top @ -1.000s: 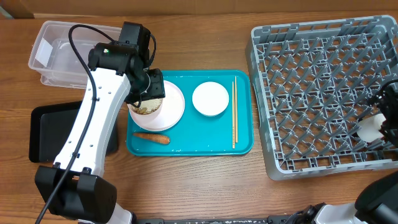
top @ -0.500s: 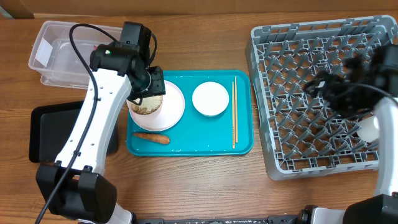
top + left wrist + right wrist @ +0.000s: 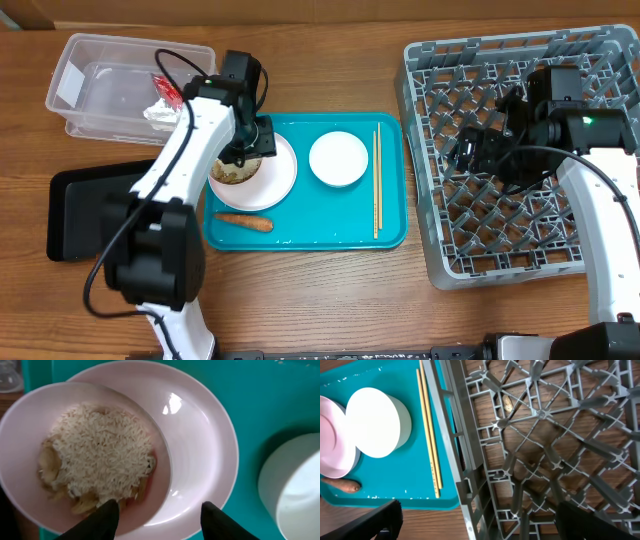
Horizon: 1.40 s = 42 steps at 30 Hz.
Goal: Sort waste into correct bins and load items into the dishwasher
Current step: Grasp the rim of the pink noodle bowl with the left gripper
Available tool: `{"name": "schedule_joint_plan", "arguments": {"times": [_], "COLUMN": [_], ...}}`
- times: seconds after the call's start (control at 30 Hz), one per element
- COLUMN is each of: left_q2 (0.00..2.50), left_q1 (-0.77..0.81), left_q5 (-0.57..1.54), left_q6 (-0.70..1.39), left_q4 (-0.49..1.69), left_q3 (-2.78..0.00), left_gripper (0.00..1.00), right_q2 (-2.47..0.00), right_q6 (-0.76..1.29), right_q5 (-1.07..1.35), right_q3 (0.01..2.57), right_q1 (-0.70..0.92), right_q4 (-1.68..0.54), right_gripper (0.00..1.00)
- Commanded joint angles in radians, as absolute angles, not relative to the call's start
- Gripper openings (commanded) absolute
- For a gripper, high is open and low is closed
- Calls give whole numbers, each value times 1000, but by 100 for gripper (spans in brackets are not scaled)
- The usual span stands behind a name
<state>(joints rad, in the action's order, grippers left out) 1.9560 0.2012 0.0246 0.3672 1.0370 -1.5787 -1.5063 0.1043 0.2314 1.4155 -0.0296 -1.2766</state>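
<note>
Mid-table on the teal tray (image 3: 300, 230), we are straddling the rim of the rice bowl (image 3: 20, 435) with left jaws wide, readying a grip; right jaws are hanging wide over the right-edge dish rack (image 3: 465, 477).

Clearance chk: teal rectangular serving tray (image 3: 320, 218) + large grey plastic dish rack (image 3: 500, 232)

L gripper (image 3: 246, 150), jaws apart, hangs over pale pink bowl of rice scraps (image 3: 232, 174), which overlaps left part of round pale pink plate (image 3: 284, 172); top access there blocked. L arm (image 3: 183, 150) crosses right end of clear plastic rectangular tub (image 3: 70, 58) and right part of shallow black rectangular tray (image 3: 80, 215); their left parts open from above. Small orange carrot (image 3: 244, 221) lies alone at tray front, bare teal floor to its right. Thin wooden chopsticks (image 3: 377, 185) just beside small white cup (image 3: 338, 158), narrow gap btwn. Only a thin strip of wood table (image 3: 320, 300) btwn serving tray and rack. Upright pegs all over rack; R gripper (image 3: 474, 150), jaws wide, over its left-centre.
</note>
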Motion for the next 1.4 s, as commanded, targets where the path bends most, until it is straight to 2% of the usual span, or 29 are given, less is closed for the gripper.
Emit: {"name": "schedule_joint_plan", "arguments": {"times": [0.0,0.2,0.37,0.43,0.97,1.37], "left_q2": [2037,2124,2136,2131,1935,2077], "left_q1": [212,217,233,237,236,237], "left_q5": [12,26,56,56,71,54], "left_q6": [381,381,381,381,406,408], "left_q4": [1018,1017,1025,1027,1118,1072], "left_q3": [-1572,-1572,-1573,-1573,-1595,-1589], "left_gripper": [55,47,10,4,4,4], "right_q2": [-1494,-1494,-1494,-1494,-1494,-1494], "right_q6": [104,104,104,104,104,104], "right_q5": [217,217,217,217,217,217], "right_q3": [1419,1419,1419,1419,1419,1419], "right_q1": [-27,-27,-27,-27,-27,-27], "right_q4": [-1274,-1274,-1273,-1273,-1275,-1285], "right_gripper": [100,100,100,100,100,100]}}
